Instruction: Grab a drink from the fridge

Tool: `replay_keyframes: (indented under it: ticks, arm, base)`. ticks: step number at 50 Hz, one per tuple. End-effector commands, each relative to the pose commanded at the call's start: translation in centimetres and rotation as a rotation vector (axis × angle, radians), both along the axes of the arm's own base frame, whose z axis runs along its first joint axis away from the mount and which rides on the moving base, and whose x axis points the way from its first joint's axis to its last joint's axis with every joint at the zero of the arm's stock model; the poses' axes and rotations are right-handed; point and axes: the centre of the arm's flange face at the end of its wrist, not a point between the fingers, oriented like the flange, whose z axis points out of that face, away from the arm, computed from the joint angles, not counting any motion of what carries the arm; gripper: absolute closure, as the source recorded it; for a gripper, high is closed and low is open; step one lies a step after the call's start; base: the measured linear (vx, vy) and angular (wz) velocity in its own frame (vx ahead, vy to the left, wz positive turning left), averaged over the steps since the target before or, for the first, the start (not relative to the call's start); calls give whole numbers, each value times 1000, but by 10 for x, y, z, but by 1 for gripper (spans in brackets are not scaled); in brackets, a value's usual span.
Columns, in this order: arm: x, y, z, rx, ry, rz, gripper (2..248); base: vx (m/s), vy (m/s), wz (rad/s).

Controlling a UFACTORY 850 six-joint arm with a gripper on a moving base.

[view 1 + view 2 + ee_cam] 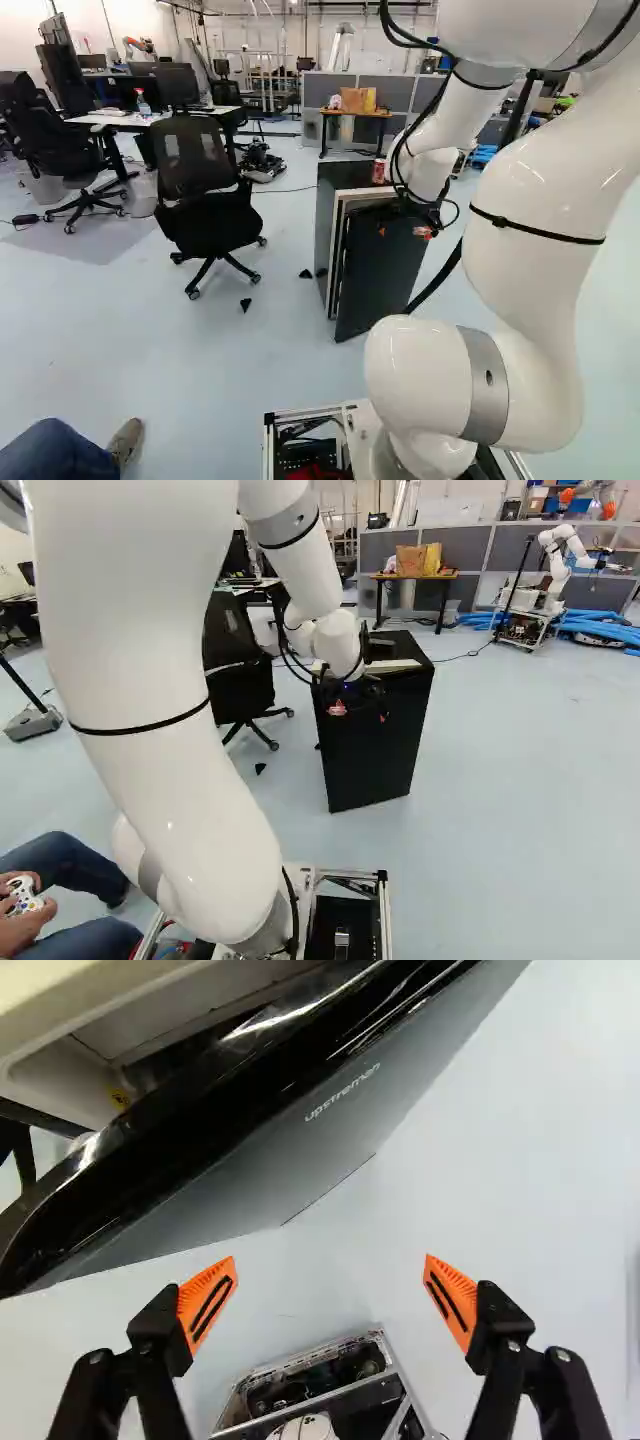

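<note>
In the right base view my gripper hangs against the view of the black fridge, its orange pads apart. The wrist view shows the gripper open, nothing between its fingers. Ahead of the fingers lies the fridge door, its glossy edge nearest a gap that shows pale lining. The left base view has the door ajar from the fridge body. A red can appears on the fridge top. No drink is visible inside.
An office chair stands left of the fridge, with small black pieces on the floor between. Behind are a desk with bags and another robot. A seated person's leg is beside the base.
</note>
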Motion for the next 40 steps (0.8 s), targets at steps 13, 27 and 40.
replay_keyframes:
  ticks: [13,27,40]
  arm:
    - [10,6,-6,-24,-6,54,3]
    - [17,14,-4,-54,-38,108,3]
    - [22,20,-4,-59,-45,131,3]
  base:
    - [0,0,0]
    - [0,0,0]
    - [0,0,0]
